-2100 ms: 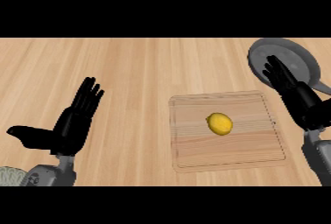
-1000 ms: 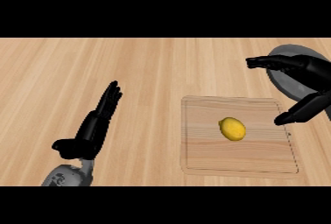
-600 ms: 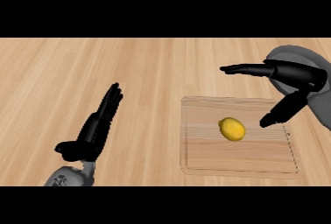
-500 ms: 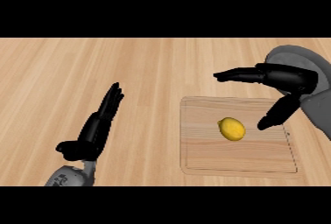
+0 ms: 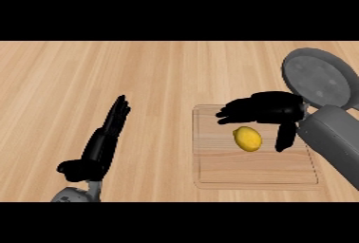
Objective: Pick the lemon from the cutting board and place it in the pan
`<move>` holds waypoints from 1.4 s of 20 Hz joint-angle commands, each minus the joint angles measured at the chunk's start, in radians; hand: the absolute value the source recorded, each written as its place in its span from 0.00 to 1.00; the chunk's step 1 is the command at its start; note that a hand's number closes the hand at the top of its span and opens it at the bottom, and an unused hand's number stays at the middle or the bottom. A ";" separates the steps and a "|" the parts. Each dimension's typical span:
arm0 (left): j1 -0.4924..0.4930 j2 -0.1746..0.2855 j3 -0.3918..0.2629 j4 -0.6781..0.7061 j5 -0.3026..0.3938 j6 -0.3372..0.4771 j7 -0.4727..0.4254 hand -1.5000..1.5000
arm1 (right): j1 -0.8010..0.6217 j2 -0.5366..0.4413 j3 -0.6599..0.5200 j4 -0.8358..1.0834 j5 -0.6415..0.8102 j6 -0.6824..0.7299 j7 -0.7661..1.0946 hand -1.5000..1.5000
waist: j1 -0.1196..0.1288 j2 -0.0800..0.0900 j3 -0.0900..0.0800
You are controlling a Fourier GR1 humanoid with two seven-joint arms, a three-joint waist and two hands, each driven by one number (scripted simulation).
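So, lemon: lies on the cutting board, in its far half, with nothing gripping it.
Right hand: hovers over the lemon's far side, fingers spread and pointing left, thumb hanging down just beside the lemon's right end; it pinches nothing.
Step in hand: the grasp, by my reading set up but not yet closed.
Next move: probably lower the hand so fingers and thumb bracket the lemon, curl round it, then lift and carry it toward the far right.
Pan: grey and round, near the board's far right corner, its near edge hidden by the right forearm.
Left hand: rests open at the lower left, fingers straight, well apart from the board.
Bench: pale wood, carrying board and pan.
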 commanded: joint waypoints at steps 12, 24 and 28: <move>-0.010 -0.018 0.053 -0.036 -0.033 -0.021 0.090 0.50 | -0.042 0.176 -0.033 0.284 0.201 -0.039 -0.164 0.00 | -0.025 -0.007 -0.001; 0.030 -0.057 0.054 -0.022 -0.083 -0.047 0.014 0.50 | -0.070 0.328 -0.071 0.526 0.305 -0.116 -0.191 0.00 | -0.021 -0.004 -0.001; 0.056 -0.043 0.088 -0.065 -0.077 -0.063 0.045 0.50 | -0.042 0.344 -0.087 0.485 0.357 -0.084 -0.137 0.00 | -0.029 -0.008 -0.001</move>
